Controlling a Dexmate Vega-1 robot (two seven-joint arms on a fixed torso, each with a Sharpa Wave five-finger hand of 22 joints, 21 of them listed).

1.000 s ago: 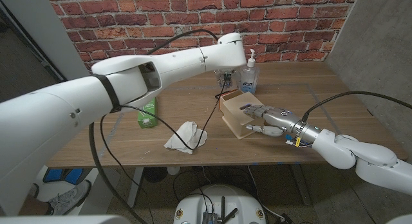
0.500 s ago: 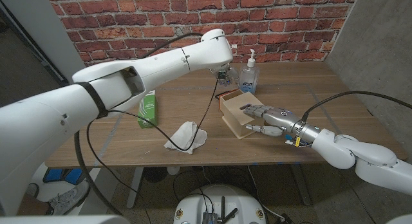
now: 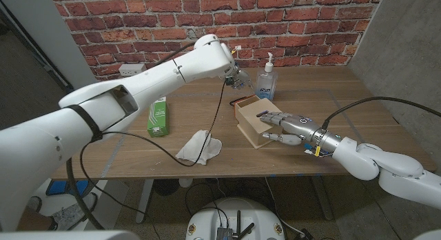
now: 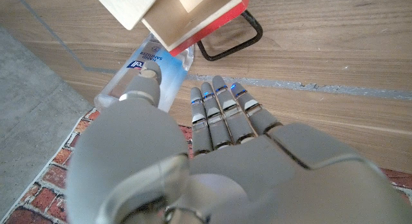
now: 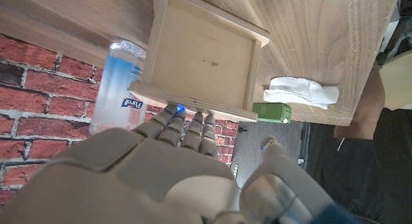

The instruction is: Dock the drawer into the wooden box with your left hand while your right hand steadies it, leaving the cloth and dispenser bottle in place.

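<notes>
The wooden box (image 3: 253, 120) stands mid-table. Its drawer (image 4: 193, 18), red-edged with a black loop handle (image 4: 228, 40), sticks part way out of the far end (image 3: 242, 101). My left hand (image 3: 236, 76) hovers open behind the box, next to the dispenser bottle (image 3: 267, 80), its straight fingers (image 4: 222, 111) apart from the handle. My right hand (image 3: 282, 127) rests its outstretched fingers (image 5: 187, 121) on the box's (image 5: 199, 56) top, thumb free. The white cloth (image 3: 198, 146) lies crumpled left of the box.
A green carton (image 3: 158, 117) stands left of the cloth. A black cable from my left arm hangs down across the cloth. The brick wall runs right behind the table's far edge. Tape lines mark the tabletop (image 3: 344, 102).
My left arm has swung left and its hand has drawn up and back from the drawer end. The right hand and box have not moved.
</notes>
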